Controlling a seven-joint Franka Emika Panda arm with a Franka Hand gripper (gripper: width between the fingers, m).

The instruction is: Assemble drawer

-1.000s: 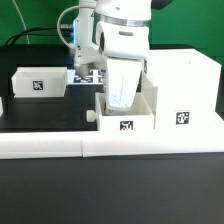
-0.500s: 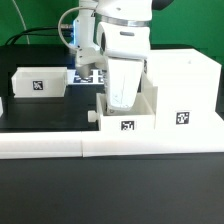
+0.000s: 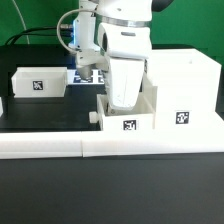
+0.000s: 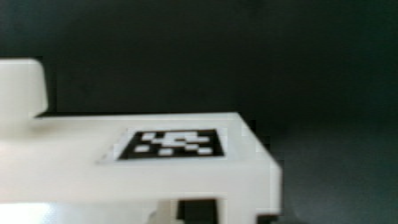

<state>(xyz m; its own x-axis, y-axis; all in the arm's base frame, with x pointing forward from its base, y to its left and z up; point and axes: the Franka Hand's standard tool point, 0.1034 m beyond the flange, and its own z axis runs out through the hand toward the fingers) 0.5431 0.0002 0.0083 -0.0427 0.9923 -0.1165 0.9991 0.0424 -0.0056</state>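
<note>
Right, the arm (image 3: 118, 40) stands over the middle of the black worktop (image 3: 40, 112), its white wrist body reaching straight down into the open top of a small drawer box (image 3: 112, 124). The jaws are down between the box's side walls, and the front wall hides the tips, so I cannot tell whether they are spread, closed or gripping anything.

That drawer box sits upright on the worktop, just behind the long white ledge (image 3: 50, 147) running across it. A black-and-white tag (image 3: 128, 125) faces the camera on its front wall, and a small round knob (image 3: 92, 116) sticks out of its side towards the exterior view's left.

Just beside it, on the exterior view's right, stands the larger white cabinet shell (image 3: 190, 85), taller than the drawer box and carrying its own tag (image 3: 182, 118) low on its front. They look to be touching or very nearly so; I cannot say which.

Well apart, on the exterior view's left, a second drawer box (image 3: 38, 83) rests on the worktop, tag showing. Behind the arm lies the marker board (image 3: 90, 76), partly hidden.

Up close, the wrist view is blurred: a flat white panel (image 4: 71, 150) with a checkered tag (image 4: 173, 143) on it, against dark background.
</note>
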